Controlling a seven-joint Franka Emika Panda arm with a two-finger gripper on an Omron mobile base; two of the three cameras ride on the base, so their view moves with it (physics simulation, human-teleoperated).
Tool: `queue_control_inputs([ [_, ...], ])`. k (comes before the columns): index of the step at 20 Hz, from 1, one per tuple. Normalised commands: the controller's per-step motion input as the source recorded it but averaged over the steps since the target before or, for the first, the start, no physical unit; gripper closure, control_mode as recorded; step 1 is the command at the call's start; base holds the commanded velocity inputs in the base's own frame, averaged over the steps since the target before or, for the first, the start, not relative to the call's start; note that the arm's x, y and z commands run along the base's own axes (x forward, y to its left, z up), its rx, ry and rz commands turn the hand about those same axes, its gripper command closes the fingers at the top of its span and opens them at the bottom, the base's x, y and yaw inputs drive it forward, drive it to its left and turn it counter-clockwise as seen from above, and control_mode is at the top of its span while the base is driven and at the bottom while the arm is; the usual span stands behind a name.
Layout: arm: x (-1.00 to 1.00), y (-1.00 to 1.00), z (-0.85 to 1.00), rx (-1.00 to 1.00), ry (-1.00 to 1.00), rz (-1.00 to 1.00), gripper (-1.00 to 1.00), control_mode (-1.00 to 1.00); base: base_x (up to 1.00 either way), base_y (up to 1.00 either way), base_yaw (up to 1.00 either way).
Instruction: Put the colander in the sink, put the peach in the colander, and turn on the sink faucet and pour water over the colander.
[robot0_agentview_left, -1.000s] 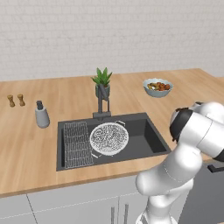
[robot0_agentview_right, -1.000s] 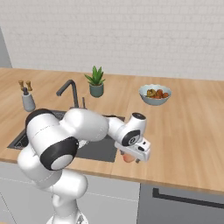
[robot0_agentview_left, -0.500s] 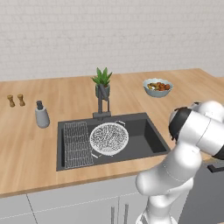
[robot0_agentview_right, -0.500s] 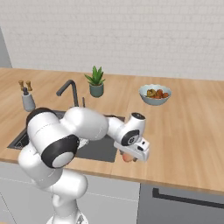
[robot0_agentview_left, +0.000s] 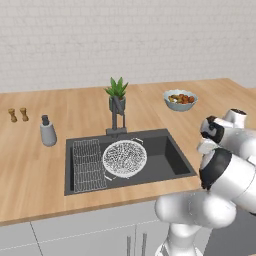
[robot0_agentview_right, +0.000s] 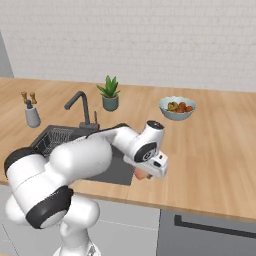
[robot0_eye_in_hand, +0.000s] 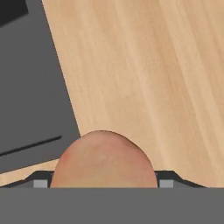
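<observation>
Right of the dark grey sink, tool closed around the round orange-pink peach, low over the wooden surface.

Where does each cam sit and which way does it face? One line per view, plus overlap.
Left base view: behind the arm's left, looking forward and down at the sink with the colander in it; white arm links at lower right.
Right base view: behind the arm's right, same counter; the arm sweeps from lower left, pincer low over the counter edge at the peach.
Hand view: on the hand, looking down along the pincer at the peach, wood counter and sink corner.
Shared: both base views show sink, faucet, plant and fruit bowl.
</observation>
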Motion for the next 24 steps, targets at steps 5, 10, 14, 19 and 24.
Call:
queue_control_inputs([
  [5,0.0,0.95,0.65,0.0,-0.13,0.0,1.0,-1.0,0.0,0.0,0.0],
  [10,0.1,1.0,0.16,0.0,-0.1,0.0,1.0,-1.0,0.0,0.0,0.0],
  [14,0.38,0.99,0.0,-0.04,-0.06,0.01,1.0,-1.0,0.0,0.0,0.0],
  [19,0.82,0.74,0.0,-0.02,0.0,0.05,1.0,-1.0,0.0,0.0,0.0],
  [24,0.85,0.36,0.0,0.0,-0.02,0.17,1.0,-1.0,0.0,0.0,0.0],
])
